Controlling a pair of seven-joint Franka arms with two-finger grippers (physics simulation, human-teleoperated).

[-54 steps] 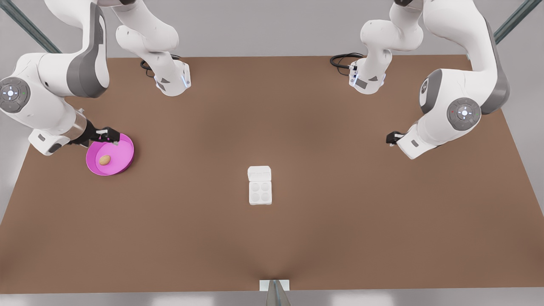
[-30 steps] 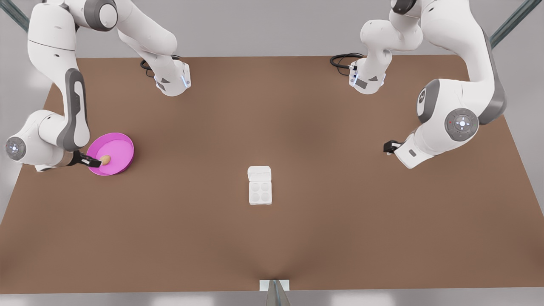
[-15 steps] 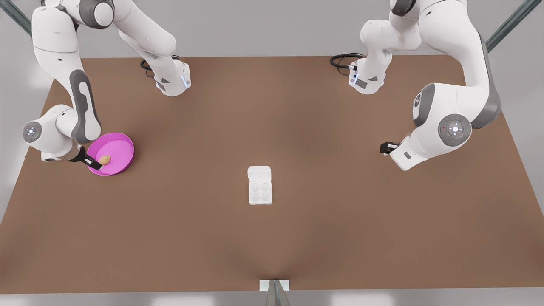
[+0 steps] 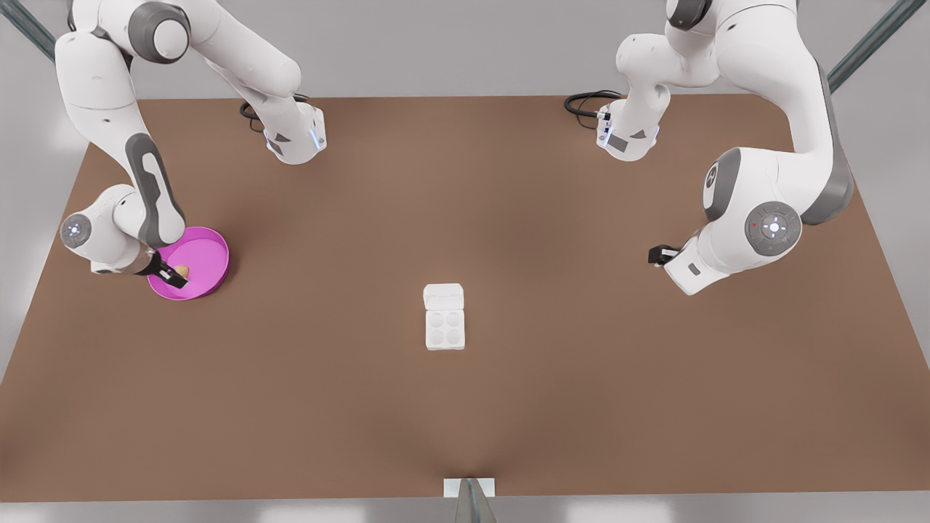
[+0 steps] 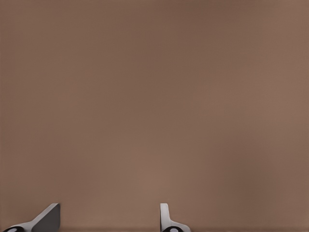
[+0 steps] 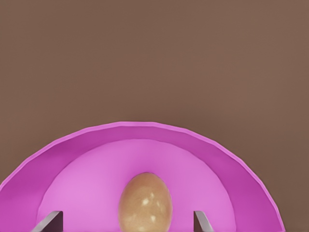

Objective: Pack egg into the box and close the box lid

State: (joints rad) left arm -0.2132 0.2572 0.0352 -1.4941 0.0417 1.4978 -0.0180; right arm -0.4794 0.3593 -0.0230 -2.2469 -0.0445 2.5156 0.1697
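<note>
The tan-brown egg lies in the round pink dish at the front view's left, egg, dish. My right gripper reaches into the dish and stands open, its fingertips on either side of the egg without touching it. The white box sits mid-table with its four cups bare, and the box lid is open at its far end. My left gripper waits open over bare table at the front view's right, fingertips apart.
Two arm bases with black cables stand at the table's back edge. A small white and grey mount sits at the front edge. Brown tabletop spreads between the dish and the box.
The right arm swung around the dish and brought its gripper down over the egg, partly covering it in the front view. The left arm drifted slightly toward the table's middle.
</note>
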